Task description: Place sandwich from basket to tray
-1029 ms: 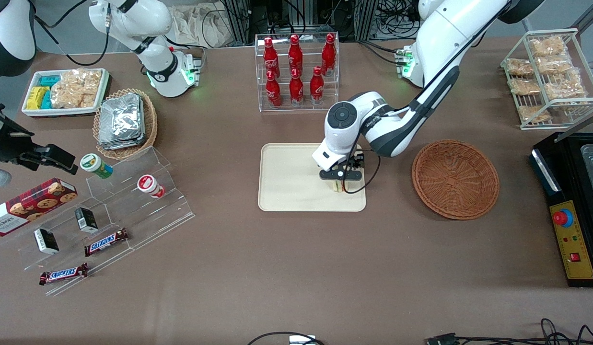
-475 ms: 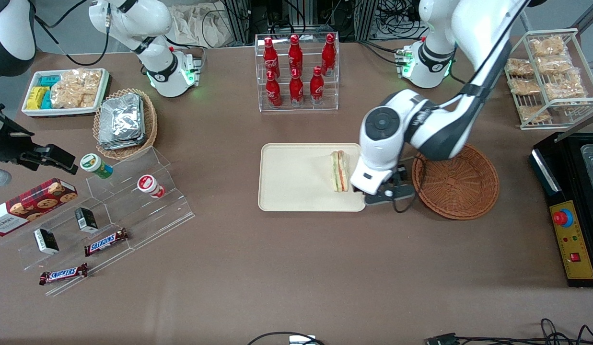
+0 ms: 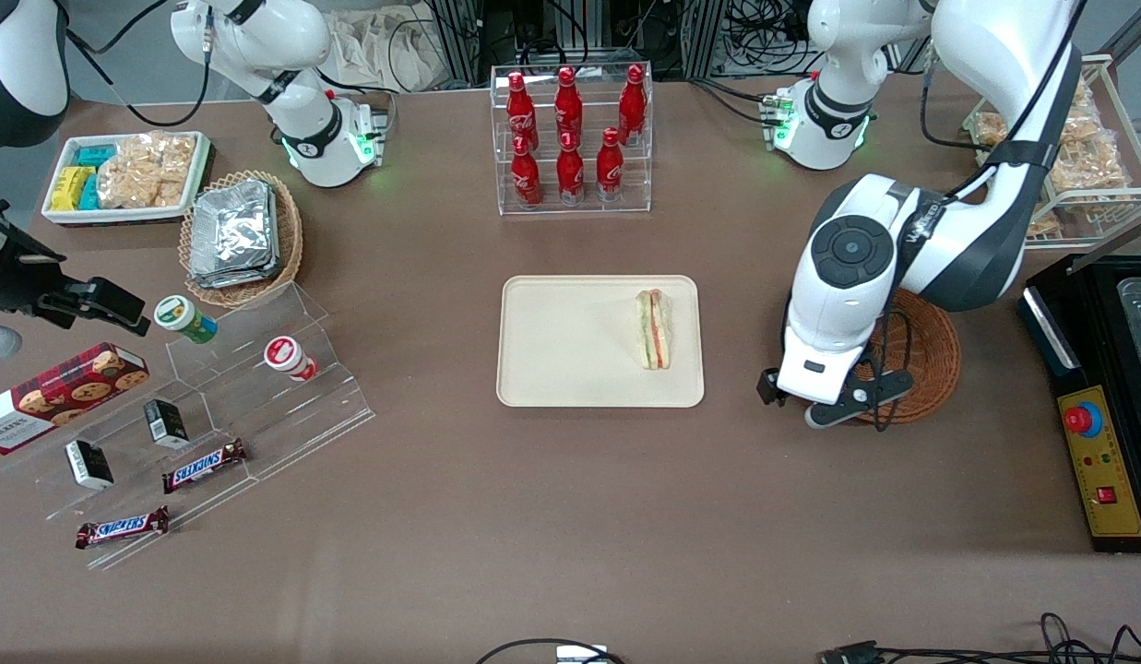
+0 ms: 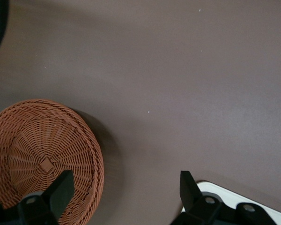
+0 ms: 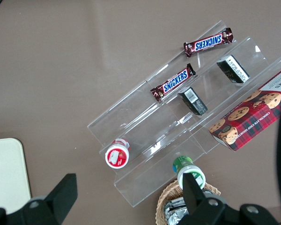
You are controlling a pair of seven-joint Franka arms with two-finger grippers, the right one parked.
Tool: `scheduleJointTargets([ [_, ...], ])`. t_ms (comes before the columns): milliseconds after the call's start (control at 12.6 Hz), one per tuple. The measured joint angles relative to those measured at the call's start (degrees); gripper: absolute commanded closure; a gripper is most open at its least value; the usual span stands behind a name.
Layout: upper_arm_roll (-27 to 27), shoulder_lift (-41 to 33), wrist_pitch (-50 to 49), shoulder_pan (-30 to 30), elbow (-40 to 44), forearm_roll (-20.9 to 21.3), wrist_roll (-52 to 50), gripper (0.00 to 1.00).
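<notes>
Pale bread with green, red and orange layers showing: the sandwich (image 3: 653,329) lies on the tray (image 3: 552,369), close to the tray's edge toward the working arm's end of the table and roughly midway along that edge, its layered face turned up to the front camera. Nothing touches it. The basket (image 3: 921,355) holds nothing that we can see; the wrist view shows bare weave across its floor (image 4: 42,159), though the arm covers part of it in the front view. The gripper (image 3: 833,406) hangs over the basket's rim nearest the tray, well apart from the sandwich, fingers (image 4: 61,192) spread wide with nothing between them. We judge the placement done, with only the arm's retreat left. On handling, we take the sandwich to be light and soft: bread that would crush under a hard pinch, filling that could slide out sideways, and a clear wrap that we cannot make out here but would expect to be slick. Should it need shifting, we would take it across the two flat bread faces, near the thick middle of the wedge, not at the thin point and not on the cut face, and close gently. The tray's low rim just beside it leaves little room for a finger on that side.
</notes>
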Motion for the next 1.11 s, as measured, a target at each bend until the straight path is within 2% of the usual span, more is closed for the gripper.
scheduleJointTargets([
  [317,-0.02,-0.32,-1.17,2.87,1.29,-0.15,4.51,0.00],
  [554,0.98,-2.30,-4.75,6.15,3.90,-5.54,15.42,0.00],
  [791,9.27,-8.26,-7.69,5.12,4.62,-14.86,29.83,0.00],
  [1108,20.69,-16.49,-14.70,1.26,4.64,-22.30,46.01,0.00],
])
